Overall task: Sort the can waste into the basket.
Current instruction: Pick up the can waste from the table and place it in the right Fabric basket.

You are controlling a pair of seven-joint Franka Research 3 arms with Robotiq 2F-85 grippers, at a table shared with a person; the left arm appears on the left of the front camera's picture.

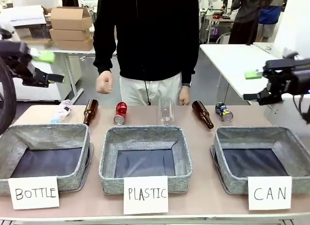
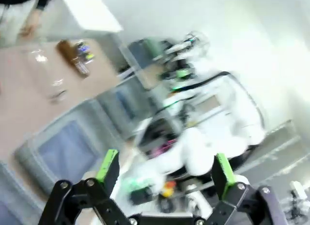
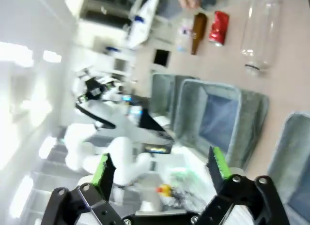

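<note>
A red can (image 1: 120, 112) lies on the table behind the middle bin and also appears in the right wrist view (image 3: 220, 27). A crushed silvery-blue can (image 1: 224, 111) lies at the back right, behind the grey basket (image 1: 256, 133) signed "CAN"; the left wrist view catches this can (image 2: 83, 48) too. My left gripper (image 1: 54, 67) hangs open in the air at the far left, well above the table. My right gripper (image 1: 251, 84) hangs open at the far right, above and beyond the basket. Nothing is between the fingers of either gripper (image 2: 164, 169) (image 3: 161, 166).
Grey bins signed "BOTTLE" (image 1: 46, 130) and "PLASTIC" (image 1: 145, 133) stand left and middle. Brown bottles (image 1: 90, 111) (image 1: 202, 113), a clear plastic bottle (image 1: 166, 111) and another plastic bottle (image 1: 62, 110) lie in the back row. A person (image 1: 145, 36) stands at the far edge, hands down.
</note>
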